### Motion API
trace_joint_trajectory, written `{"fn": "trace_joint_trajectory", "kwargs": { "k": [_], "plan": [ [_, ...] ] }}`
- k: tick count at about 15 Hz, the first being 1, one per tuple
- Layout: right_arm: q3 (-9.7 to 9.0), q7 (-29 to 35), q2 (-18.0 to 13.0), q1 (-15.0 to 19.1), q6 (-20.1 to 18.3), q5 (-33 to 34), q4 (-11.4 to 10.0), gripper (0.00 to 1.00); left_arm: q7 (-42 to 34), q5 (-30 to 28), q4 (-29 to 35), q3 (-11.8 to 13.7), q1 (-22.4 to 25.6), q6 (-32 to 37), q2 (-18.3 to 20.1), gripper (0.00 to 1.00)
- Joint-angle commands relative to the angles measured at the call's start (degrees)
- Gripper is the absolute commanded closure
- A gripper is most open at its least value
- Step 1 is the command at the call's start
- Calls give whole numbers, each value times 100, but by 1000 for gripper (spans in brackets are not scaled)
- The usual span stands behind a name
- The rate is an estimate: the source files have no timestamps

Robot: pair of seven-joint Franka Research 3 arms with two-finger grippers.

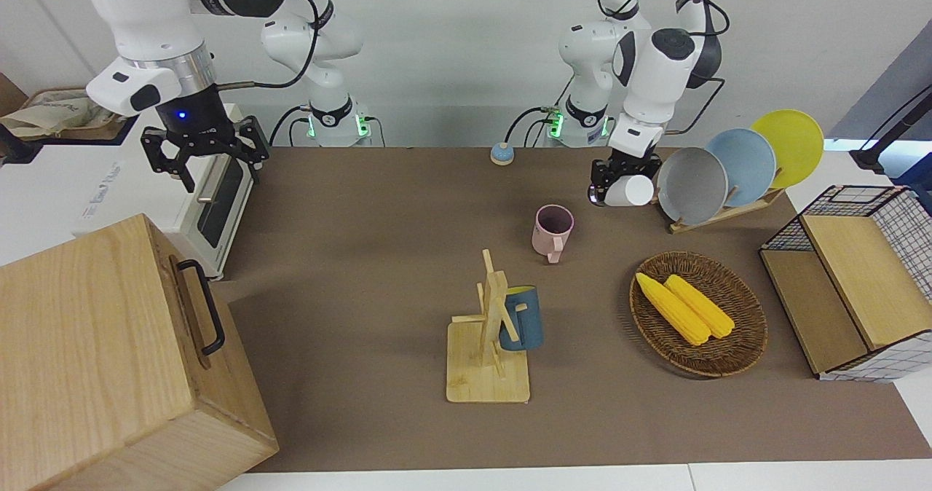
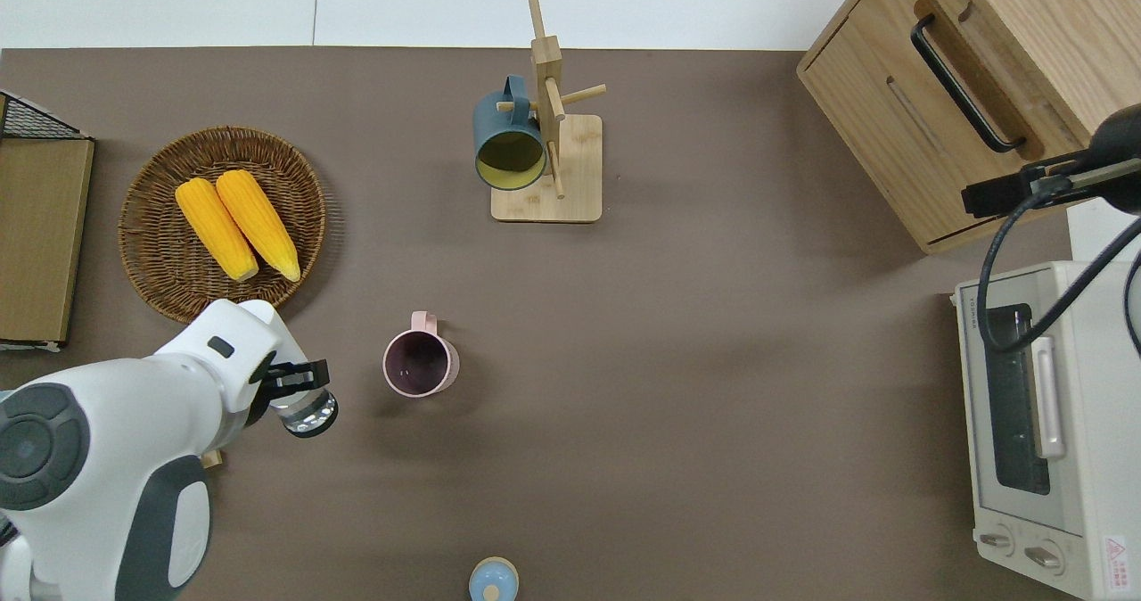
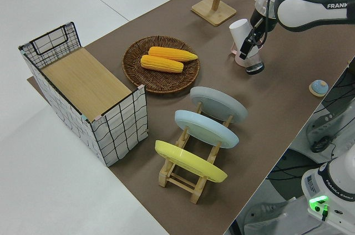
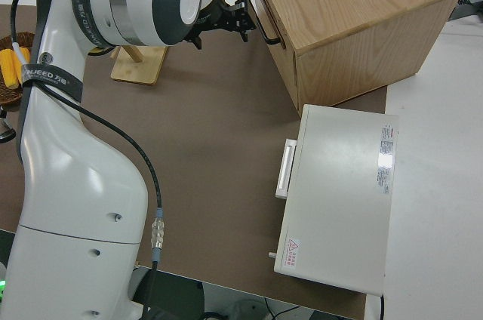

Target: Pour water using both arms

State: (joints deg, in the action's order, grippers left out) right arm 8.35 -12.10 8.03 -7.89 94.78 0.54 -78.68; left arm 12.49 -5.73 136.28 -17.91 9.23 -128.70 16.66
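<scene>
My left gripper (image 1: 617, 185) is shut on a white cup (image 1: 632, 191), held tipped well over on its side above the table. The cup (image 2: 307, 412) hangs beside the pink mug (image 2: 419, 365), toward the left arm's end, and is not over it. The mug (image 1: 553, 230) stands upright and looks empty. No water shows. In the left side view the cup (image 3: 244, 41) partly hides the mug. My right gripper (image 1: 211, 167) hangs open and empty, raised where the wooden box (image 2: 945, 84) meets the toaster oven (image 2: 1052, 423). Its fingers (image 4: 245, 22) are close to the box handle.
A wooden mug rack (image 1: 489, 360) carrying a blue mug (image 1: 520, 318) stands farther from the robots than the pink mug. A wicker basket (image 1: 743, 345) with two corn cobs, a plate rack (image 1: 728, 210) and a wire basket (image 1: 903, 236) crowd the left arm's end. A small blue disc (image 1: 502, 154) lies near the robots.
</scene>
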Motion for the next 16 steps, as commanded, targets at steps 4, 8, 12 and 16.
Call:
{"fn": "trace_joint_trajectory", "kwargs": {
  "k": [4,8,12,16],
  "plan": [
    [-27,-108,-83,25,-4,7,-103,11,8,422,-786,-37,973,-832,75,1000],
    [-27,-117,-83,25,-4,7,-103,11,-98,686,-1690,-28,1466,-912,-285,1000],
    [-27,-108,-83,25,-4,7,-103,11,-115,1081,-2552,-11,1608,-920,-812,1000],
    [-27,-108,-83,25,-4,7,-103,11,-623,1180,-3177,436,1590,-1079,-1349,1000]
  ]
}}
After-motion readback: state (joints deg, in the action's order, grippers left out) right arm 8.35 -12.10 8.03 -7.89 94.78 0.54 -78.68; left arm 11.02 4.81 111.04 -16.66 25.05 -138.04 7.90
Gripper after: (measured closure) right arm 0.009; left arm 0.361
